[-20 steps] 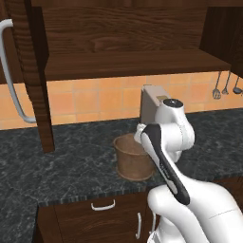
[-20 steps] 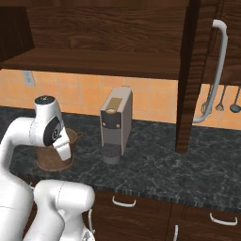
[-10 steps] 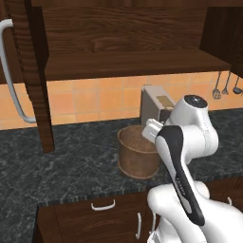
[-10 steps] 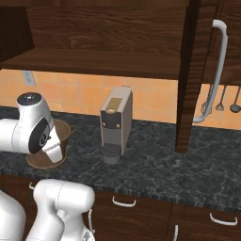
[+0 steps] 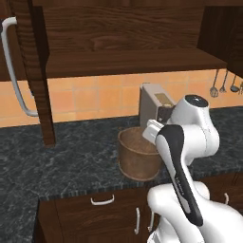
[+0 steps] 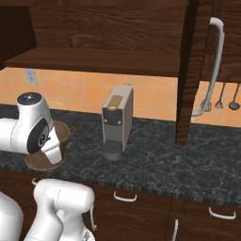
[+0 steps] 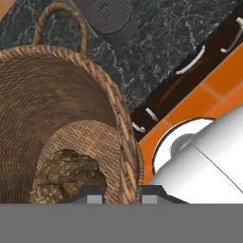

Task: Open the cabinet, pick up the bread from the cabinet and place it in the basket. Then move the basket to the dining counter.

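woven brown wicker is what i see most of through the hand camera: the basket (image 7: 61, 109) wall runs up between the two dark fingertips (image 7: 90, 194), and the end effector (image 7: 122, 195) is clenched on the basket's thick rim. down inside the basket lies the bread (image 7: 66, 178), a dark, crusty, seeded lump resting on the woven bottom. one small loop handle of the basket arches toward the round drip grate of the coffee machine (image 7: 111, 14).

from the left base camera i see the basket (image 5: 137, 154) held just above the black speckled counter (image 5: 61, 161), just in front of the coffee machine (image 5: 154, 102), with my arm's white wrist bent down over its right rim. from the right base camera the basket (image 6: 59, 141) is partly hidden behind the wrist, to the left of the coffee machine (image 6: 117, 120).

above, the cabinet (image 5: 123, 42) stands open, both doors swung wide, a long silver bar handle (image 5: 12, 71) on the left door. low drawers with short handles (image 6: 123, 196) sit under the counter.
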